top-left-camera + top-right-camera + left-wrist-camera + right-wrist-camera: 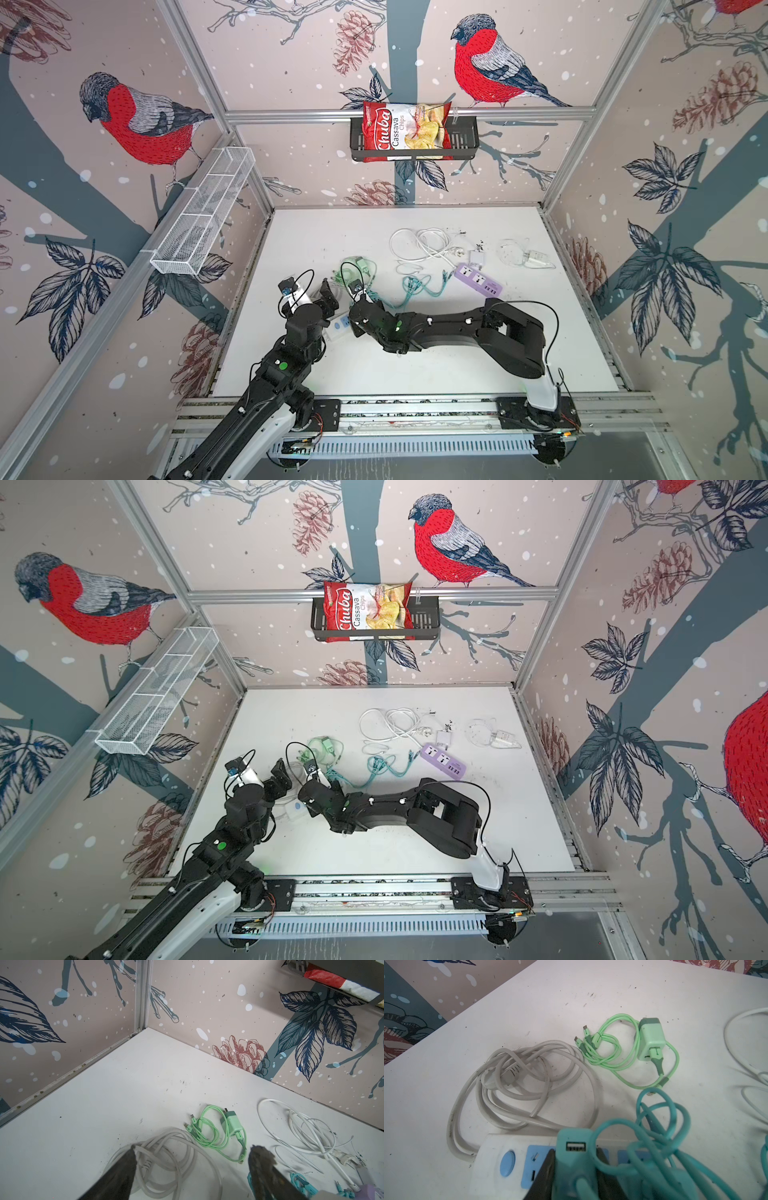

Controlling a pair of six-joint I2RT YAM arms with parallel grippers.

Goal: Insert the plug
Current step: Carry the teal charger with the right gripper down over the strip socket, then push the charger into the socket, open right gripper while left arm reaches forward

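Misalignment worries us: our right gripper [574,1167] clamps the plug [572,1140] over the strip [492,1153], our left gripper [193,1151] gapes empty, so pressing could skid the unheld strip.

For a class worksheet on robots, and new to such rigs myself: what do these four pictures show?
Two black robot arms work over a white table. Two pictures look down on the whole scene; two come from cameras on the wrists. On the table lie a white power strip with its grey cord, a green charger, a purple power strip and white cables. The right hand is shut on a teal USB charger, at the white strip's blue sockets. The left hand is open and empty, above the grey cord.
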